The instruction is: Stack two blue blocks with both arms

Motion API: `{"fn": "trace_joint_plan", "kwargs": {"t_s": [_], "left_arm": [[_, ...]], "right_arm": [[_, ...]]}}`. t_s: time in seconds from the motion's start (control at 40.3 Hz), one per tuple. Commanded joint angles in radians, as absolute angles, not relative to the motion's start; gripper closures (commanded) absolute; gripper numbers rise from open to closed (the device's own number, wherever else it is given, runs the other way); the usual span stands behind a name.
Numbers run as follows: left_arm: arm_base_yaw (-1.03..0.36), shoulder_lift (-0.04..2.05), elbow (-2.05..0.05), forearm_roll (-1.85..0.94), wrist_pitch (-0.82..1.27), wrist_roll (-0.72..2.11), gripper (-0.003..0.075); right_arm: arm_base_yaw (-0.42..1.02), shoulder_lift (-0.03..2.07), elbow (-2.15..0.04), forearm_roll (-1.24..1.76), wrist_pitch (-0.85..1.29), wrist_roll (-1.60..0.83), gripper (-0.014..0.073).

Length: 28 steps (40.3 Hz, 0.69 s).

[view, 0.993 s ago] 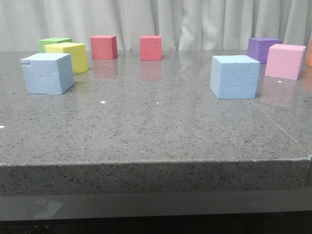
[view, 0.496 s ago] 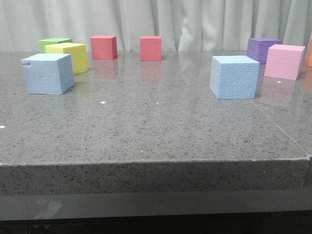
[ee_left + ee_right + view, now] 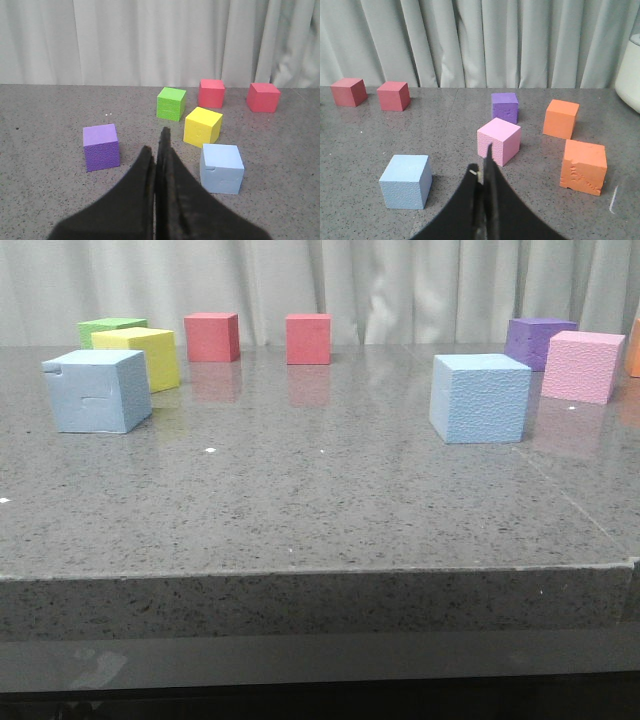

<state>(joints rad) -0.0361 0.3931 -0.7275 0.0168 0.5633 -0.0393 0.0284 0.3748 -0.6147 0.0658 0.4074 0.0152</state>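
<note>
Both pincers [image 3: 159,150] [image 3: 484,172] closed, empty, yellow cube [image 3: 140,357] just behind scuffed blue block [image 3: 95,390], pink cube [image 3: 584,366] near pebbly blue block [image 3: 480,397]

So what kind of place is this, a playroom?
More likely a robot test bench: coloured foam cubes, such as two blue blocks, spread over a grey stone-look table, a plain curtain behind, and gripper fingers in the wrist views.

Pale pleated curtain [image 3: 400,285] behind grey speckled table [image 3: 320,510]

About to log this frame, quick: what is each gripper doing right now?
Left gripper: closed, holding nothing.
Right gripper: closed, holding nothing.
</note>
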Motion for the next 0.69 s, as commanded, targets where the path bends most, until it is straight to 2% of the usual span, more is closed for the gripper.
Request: {"fn": "trace_joint_plan", "kwargs": {"t_s": [0.0, 0.124, 0.174, 0.223, 0.273, 0.347, 0.397, 0.447, 0.496, 0.67], "left_arm": [[-0.039, 0.409, -0.752, 0.009, 0.485, -0.041, 0.0739], [-0.039, 0.409, -0.752, 0.009, 0.489, -0.041, 0.0739], [-0.039, 0.409, -0.752, 0.013, 0.481, -0.041, 0.0736], [-0.039, 0.409, -0.752, 0.029, 0.479, -0.041, 0.0708], [-0.039, 0.409, -0.752, 0.058, 0.477, -0.041, 0.0639], [-0.039, 0.409, -0.752, 0.097, 0.477, -0.041, 0.0453], [-0.039, 0.409, -0.752, 0.107, 0.477, -0.041, 0.0337], [-0.039, 0.409, -0.752, 0.107, 0.477, -0.041, 0.0235], [-0.039, 0.409, -0.752, 0.107, 0.477, -0.041, 0.0185], [-0.039, 0.409, -0.752, 0.107, 0.477, -0.041, 0.0217]], "right_arm": [[0.026, 0.390, -0.649, 0.058, 0.332, 0.015, 0.0631], [0.026, 0.390, -0.649, 0.058, 0.349, 0.015, 0.0603], [0.026, 0.390, -0.649, 0.058, 0.350, 0.015, 0.0554], [0.026, 0.390, -0.649, 0.055, 0.350, 0.015, 0.0468], [0.026, 0.390, -0.649, 0.036, 0.353, 0.015, 0.0337], [0.026, 0.390, -0.649, 0.000, 0.357, 0.014, 0.0146], [0.026, 0.390, -0.649, 0.000, 0.357, 0.014, 0.0074], [0.026, 0.390, -0.649, 0.000, 0.357, 0.014, 0.0034], [0.026, 0.390, -0.649, 0.000, 0.357, 0.014, 0.0031], [0.026, 0.390, -0.649, 0.000, 0.356, 0.014, 0.0032]]}}
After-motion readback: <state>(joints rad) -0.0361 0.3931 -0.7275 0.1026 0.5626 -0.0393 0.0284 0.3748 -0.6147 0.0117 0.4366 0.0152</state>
